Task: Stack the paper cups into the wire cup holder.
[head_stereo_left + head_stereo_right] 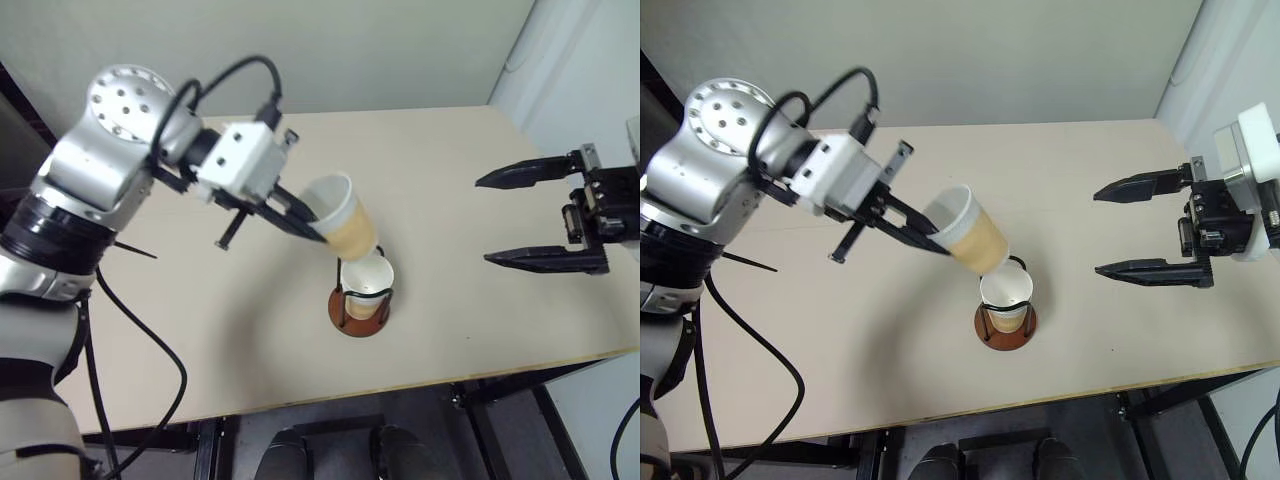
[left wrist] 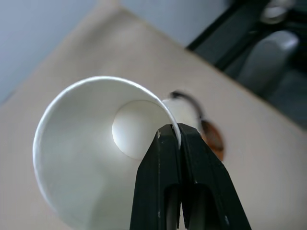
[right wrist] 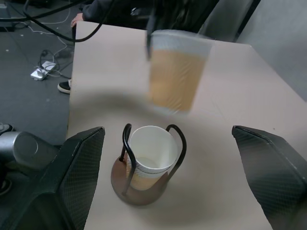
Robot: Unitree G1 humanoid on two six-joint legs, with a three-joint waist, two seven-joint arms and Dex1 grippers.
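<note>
The left hand [image 1: 312, 226] is pinching a tilted paper cup [image 1: 344, 222] by its rim, seemingly just above the cup [image 1: 367, 280] sitting in the wire cup holder [image 1: 360, 310] on the worktop [image 1: 480, 200]; it needs righting before lowering. The right hand [image 1: 520, 220] is hanging spread, well apart

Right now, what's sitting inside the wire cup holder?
One paper cup stands upright inside the wire cup holder, on its brown base. It looks empty and white inside. Whether another cup is nested under it cannot be seen. The left gripper holds a second cup above it.
</note>
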